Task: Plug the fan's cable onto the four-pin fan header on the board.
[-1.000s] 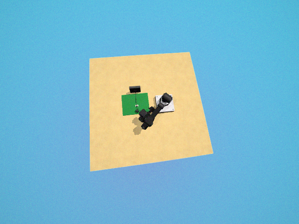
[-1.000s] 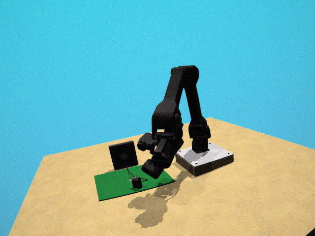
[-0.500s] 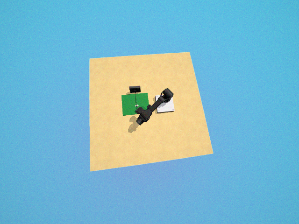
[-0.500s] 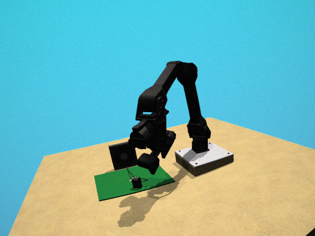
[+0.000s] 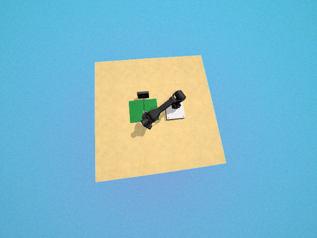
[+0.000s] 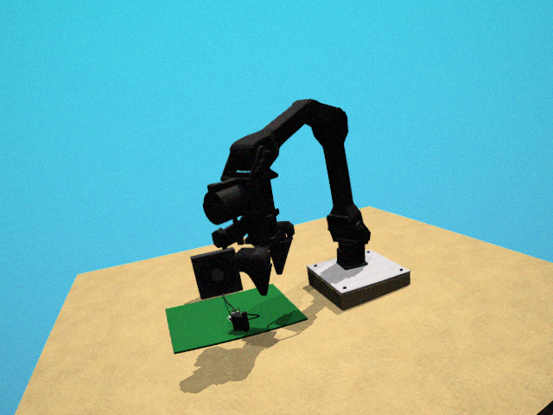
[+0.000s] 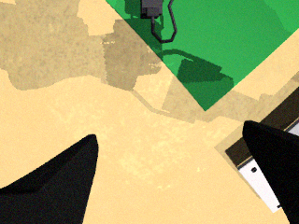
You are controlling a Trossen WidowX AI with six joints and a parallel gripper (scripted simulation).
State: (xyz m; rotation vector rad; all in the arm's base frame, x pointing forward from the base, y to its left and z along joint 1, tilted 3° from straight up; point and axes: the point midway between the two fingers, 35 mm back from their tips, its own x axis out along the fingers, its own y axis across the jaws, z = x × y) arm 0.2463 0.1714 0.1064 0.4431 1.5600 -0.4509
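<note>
The black plug [image 6: 240,322] [image 7: 151,7] is at the green board's [image 5: 136,108] [image 6: 189,328] [image 7: 210,42] near side, beside the white four-pin header [image 6: 233,312], not on it. In the wrist view the plug is cut off at the top edge and the header is out of frame. The thin dark cable [image 6: 227,302] [image 7: 174,23] runs from the fan and loops at the plug. My gripper [image 6: 272,284] [image 7: 170,130] is wide open and empty, above the board's right part in the exterior view, clear of the plug. In the top view the arm hides the plug.
The black square fan [image 5: 142,94] [image 6: 217,273] stands upright behind the board. The arm's white base plate [image 5: 175,115] [image 6: 333,280] [image 7: 262,182] is right of the board. The tan table top [image 5: 153,158] [image 6: 357,357] lies under everything.
</note>
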